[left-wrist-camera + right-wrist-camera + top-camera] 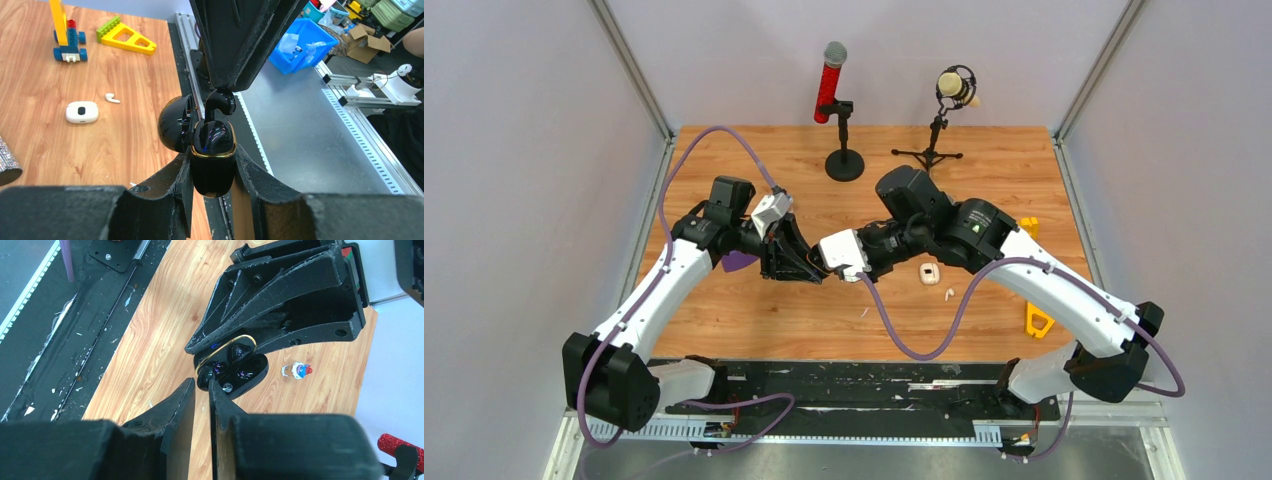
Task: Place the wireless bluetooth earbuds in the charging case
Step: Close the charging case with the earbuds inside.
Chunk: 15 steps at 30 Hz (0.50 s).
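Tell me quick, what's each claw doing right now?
Left gripper: closed on the black charging case, lid open.
Right gripper: closed on a black earbud at the case's opening.

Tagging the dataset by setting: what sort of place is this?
Probably a robotics lab workcell, not a home: a wooden tabletop boxed in by plain grey panels, with a blue storage bin and cardboard box beyond its edge.
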### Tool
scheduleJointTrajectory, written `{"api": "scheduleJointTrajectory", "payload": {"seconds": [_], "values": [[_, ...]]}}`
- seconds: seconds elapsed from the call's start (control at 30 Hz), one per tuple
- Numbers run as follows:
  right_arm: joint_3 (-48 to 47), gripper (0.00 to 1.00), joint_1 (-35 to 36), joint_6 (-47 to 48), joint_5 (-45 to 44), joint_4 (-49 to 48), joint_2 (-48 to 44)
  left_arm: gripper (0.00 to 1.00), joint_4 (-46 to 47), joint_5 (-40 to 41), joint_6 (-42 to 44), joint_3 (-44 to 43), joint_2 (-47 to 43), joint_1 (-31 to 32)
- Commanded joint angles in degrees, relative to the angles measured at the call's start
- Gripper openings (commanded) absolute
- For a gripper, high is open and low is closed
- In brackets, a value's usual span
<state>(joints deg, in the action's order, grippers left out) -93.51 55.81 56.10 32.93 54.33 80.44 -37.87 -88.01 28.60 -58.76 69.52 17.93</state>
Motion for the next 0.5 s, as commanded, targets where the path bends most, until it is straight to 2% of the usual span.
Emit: {"api": "scheduleJointTrajectory", "payload": {"seconds": [0.0,0.47], "values": [[-3.4,0.19,0.3,1.5,1.5,1.6,0.7,0.0,1.0,-6.9,-0.6,0.3,-1.8,-0.2],[-1.8,0.16,0.7,1.9,2.5,1.7,1.9,0.0,1.0,-6.9,-0.3,0.6,-2.1,-0.2]]}}
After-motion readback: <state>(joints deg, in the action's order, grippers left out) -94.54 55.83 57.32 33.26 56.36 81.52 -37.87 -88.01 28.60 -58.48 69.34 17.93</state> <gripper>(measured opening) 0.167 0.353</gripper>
